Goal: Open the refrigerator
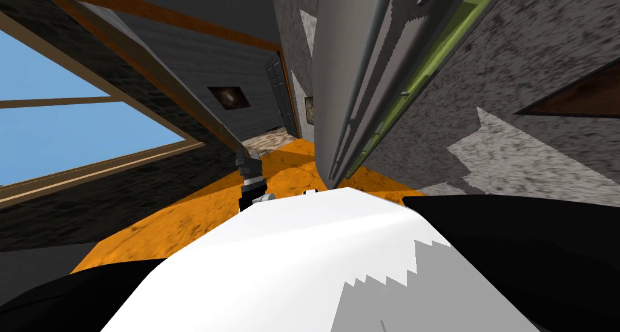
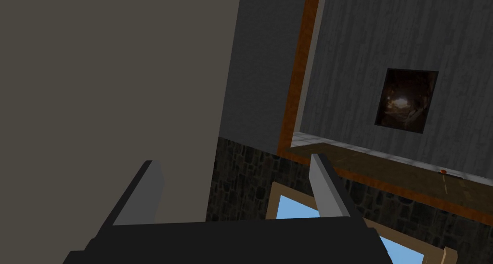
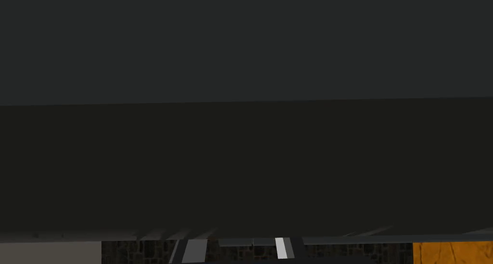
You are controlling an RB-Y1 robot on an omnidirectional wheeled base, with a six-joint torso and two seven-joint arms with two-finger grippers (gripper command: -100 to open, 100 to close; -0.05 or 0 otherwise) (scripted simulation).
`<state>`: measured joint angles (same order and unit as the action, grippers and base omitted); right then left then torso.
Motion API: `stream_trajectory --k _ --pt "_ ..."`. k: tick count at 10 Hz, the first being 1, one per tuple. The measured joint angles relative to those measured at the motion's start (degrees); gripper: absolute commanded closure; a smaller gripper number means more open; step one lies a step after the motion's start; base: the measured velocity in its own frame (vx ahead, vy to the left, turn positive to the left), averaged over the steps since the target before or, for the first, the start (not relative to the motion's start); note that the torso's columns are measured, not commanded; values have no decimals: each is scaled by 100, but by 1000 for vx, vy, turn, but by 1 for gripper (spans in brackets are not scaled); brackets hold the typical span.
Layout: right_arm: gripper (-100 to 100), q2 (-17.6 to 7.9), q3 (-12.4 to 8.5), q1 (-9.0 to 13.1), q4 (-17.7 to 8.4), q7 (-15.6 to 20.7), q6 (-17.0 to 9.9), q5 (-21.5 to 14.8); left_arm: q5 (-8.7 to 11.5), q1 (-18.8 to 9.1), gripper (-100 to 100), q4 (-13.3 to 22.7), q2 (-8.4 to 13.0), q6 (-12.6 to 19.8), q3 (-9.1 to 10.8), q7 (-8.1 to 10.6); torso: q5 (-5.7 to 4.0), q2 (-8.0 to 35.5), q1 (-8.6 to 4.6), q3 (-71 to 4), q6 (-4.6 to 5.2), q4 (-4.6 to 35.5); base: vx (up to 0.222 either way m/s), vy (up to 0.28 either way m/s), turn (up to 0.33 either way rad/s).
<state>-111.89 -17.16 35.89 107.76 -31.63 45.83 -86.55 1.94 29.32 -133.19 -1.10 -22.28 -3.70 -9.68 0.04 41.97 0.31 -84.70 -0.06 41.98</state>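
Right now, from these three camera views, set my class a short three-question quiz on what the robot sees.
1. True or false: the left gripper is shut on something.
2. In the head view, the strip running along the grey refrigerator is: A green, B red, C blue.
3. Fill in: the floor is ____.
Key: 1 false, its fingers stand open with nothing between them. 2 A. 3 orange.

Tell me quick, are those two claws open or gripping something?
Left gripper: open, holding nothing.
Right gripper: cannot be told.
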Motion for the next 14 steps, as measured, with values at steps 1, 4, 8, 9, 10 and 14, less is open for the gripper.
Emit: stream_trajectory --k 1,4,8,9,10,14 --pt "100 -25 33 -32 26 -54 11 -47 0 0 0 0 1 0 1 0 -16 -11 -65 -14 -4 3 34 262 -91" --pt "100 -162 111 -120 11 -257 -26 -244 0 0 0 0 2 0 2 0 -17 -27 -56 -30 -10 -9 47 289 -132" --pt "100 -173 181 -98 -25 -512 115 -665 0 0 0 0 1 0 1 0 -20 3 -37 9 -4 -12 28 348 -140" --pt "100 -135 201 -84 -16 -554 140 -757 0 1 0 0 1 0 1 0 -39 4 -74 10 11 -7 19 221 -74" --pt "100 -134 212 -91 -29 -576 172 -780 0 0 0 0 3 0 2 0 -44 14 -107 11 11 -2 -5 86 0" --pt "100 -293 254 -166 -62 -765 130 -936 0 1 0 0 2 0 2 0 3 -11 15 -12 2 1 45 191 -83"
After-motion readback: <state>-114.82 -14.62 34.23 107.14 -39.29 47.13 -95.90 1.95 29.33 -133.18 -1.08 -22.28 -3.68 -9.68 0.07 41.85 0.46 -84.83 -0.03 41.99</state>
